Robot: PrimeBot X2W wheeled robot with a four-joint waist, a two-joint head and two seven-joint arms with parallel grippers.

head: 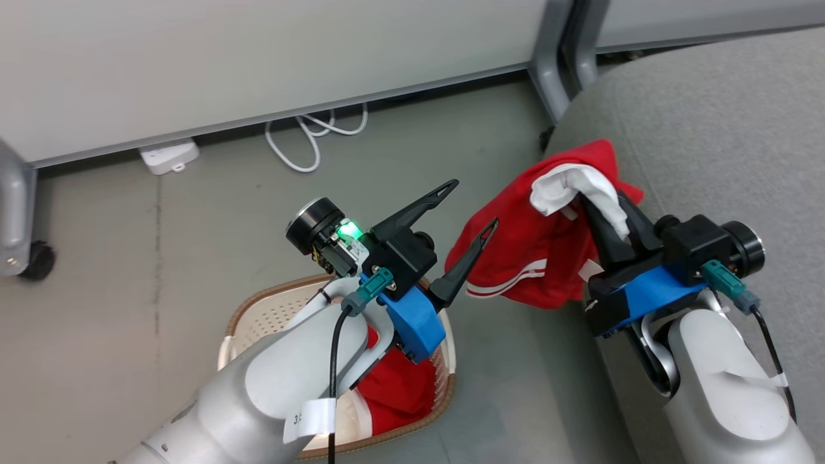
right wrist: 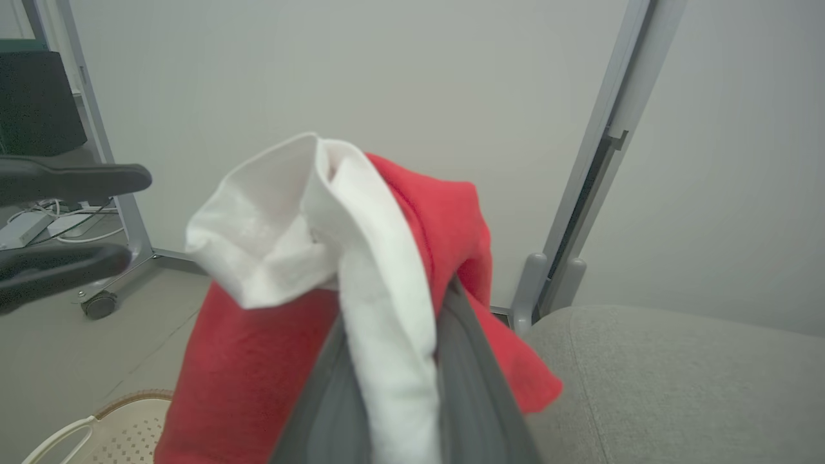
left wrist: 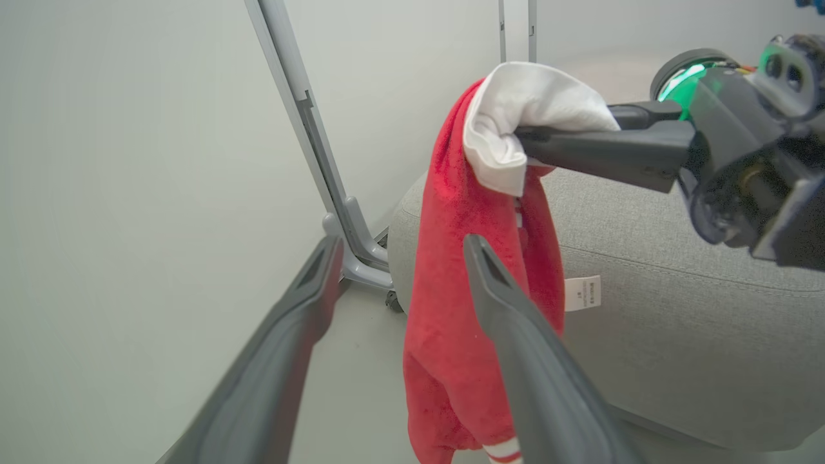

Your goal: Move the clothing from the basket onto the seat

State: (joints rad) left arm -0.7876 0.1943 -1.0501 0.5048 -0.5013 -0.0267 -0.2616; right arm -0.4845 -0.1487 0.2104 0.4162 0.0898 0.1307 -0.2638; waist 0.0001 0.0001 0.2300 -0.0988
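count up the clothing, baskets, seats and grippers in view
clothing: 2, one in the right gripper, one red piece in the basket
basket: 1
seat: 1
grippers: 2, left gripper open
total: 6

The clothing [head: 515, 251] is shown as soft, fleecy red cloth, lined with smoother white fabric. The seat [head: 709, 129] is covered in matt grey woven cloth of fine, slightly rough grain. The basket [head: 271, 316] is moulded in cream perforated plastic with a faint sheen, rimmed in brown woven-look trim. The floor [head: 129, 290] is finished smooth and matt
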